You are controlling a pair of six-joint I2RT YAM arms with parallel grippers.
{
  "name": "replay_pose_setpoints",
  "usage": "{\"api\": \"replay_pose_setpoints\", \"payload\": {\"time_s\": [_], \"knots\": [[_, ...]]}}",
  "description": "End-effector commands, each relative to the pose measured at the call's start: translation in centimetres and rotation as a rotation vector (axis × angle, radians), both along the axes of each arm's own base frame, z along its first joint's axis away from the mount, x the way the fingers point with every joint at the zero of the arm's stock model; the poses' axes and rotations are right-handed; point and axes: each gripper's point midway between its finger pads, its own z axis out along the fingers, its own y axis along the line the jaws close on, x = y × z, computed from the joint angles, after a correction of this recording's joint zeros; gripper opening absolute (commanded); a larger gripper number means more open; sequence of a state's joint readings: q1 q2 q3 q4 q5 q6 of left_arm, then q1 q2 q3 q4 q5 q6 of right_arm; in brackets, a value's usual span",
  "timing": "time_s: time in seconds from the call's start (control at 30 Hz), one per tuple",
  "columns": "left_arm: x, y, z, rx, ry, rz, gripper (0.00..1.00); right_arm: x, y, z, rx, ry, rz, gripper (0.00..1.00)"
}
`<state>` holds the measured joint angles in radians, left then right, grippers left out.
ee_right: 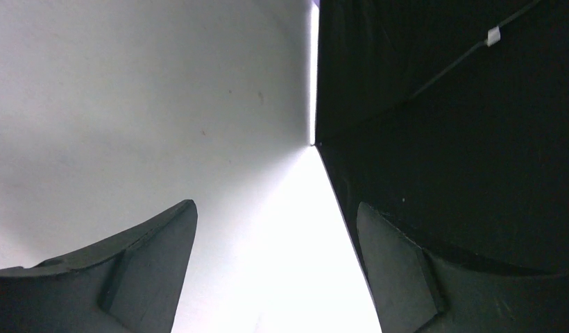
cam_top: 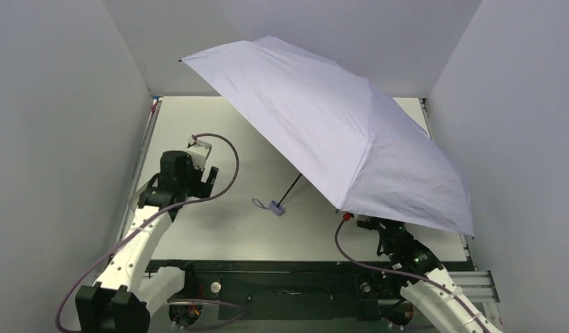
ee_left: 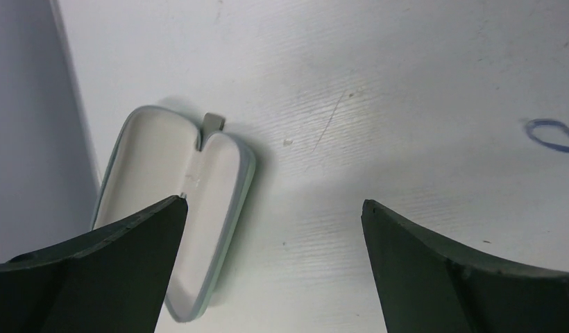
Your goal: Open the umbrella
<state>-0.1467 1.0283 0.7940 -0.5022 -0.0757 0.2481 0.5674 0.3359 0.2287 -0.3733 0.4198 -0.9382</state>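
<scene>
The umbrella (cam_top: 323,132) stands open, its pale lavender canopy spread over the right half of the table. Its thin black shaft (cam_top: 290,189) slants down to the small lavender handle (cam_top: 274,206), which rests on the table with its loop (ee_left: 552,135). My left gripper (cam_top: 207,177) is open to the left of the handle, with bare table between its fingers (ee_left: 275,205). My right gripper (cam_top: 376,225) sits at the canopy's near edge, partly hidden under it. It is open and holds nothing (ee_right: 276,205); the black lining (ee_right: 448,125) is just to its right.
An open pale-green case (ee_left: 177,208) with a white inside lies on the table by my left gripper's left finger. Grey walls (cam_top: 60,104) close in the table on the left, back and right. The canopy overhangs the table's right edge (cam_top: 425,111).
</scene>
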Motion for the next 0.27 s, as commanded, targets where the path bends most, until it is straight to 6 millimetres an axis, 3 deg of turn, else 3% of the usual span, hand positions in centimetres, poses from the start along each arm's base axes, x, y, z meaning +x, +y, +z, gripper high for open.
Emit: {"api": "replay_pose_setpoints", "payload": {"time_s": [0.0,0.23], "knots": [[-1.3,2.49,1.0,0.073,-0.062,0.101,0.97,-0.21,-1.74,1.09,0.049,-0.039,-0.093,0.8],[-0.97,2.36,1.16,0.093,-0.075,0.087,0.97,-0.57,-2.57,1.88,0.073,-0.06,-0.125,0.8]]}}
